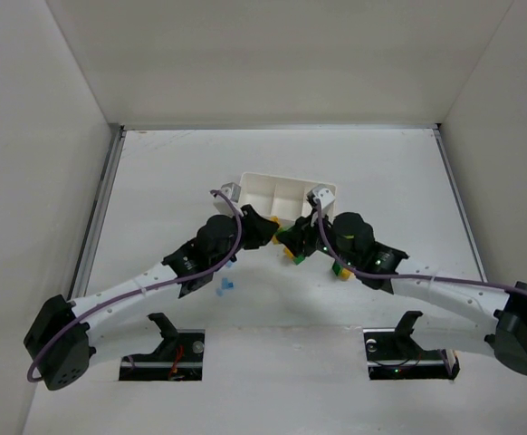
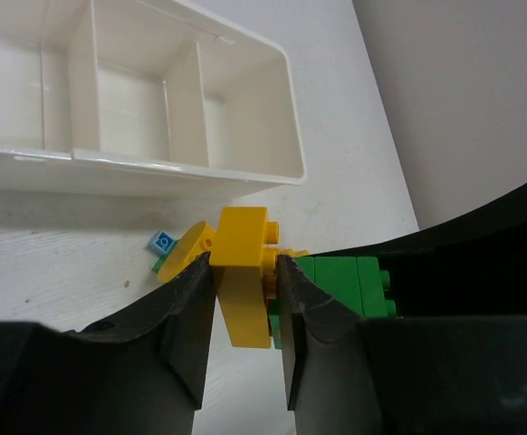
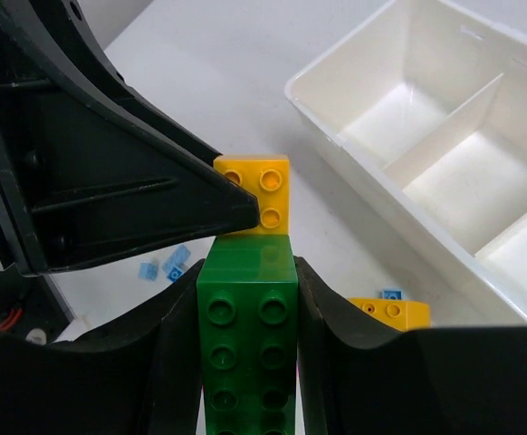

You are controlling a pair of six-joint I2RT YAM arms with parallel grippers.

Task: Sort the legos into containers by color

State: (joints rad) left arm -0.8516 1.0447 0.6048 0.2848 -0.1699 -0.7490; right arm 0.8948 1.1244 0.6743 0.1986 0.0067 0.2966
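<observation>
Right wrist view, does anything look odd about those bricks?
Yes. The green brick between the right fingers butts against a yellow brick that the left fingers clamp: two colours seemingly stuck together, held from both sides beside the tray.

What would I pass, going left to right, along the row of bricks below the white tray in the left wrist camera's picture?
Tiny light-blue brick → yellow brick, pinched in the left gripper → green brick.
</observation>
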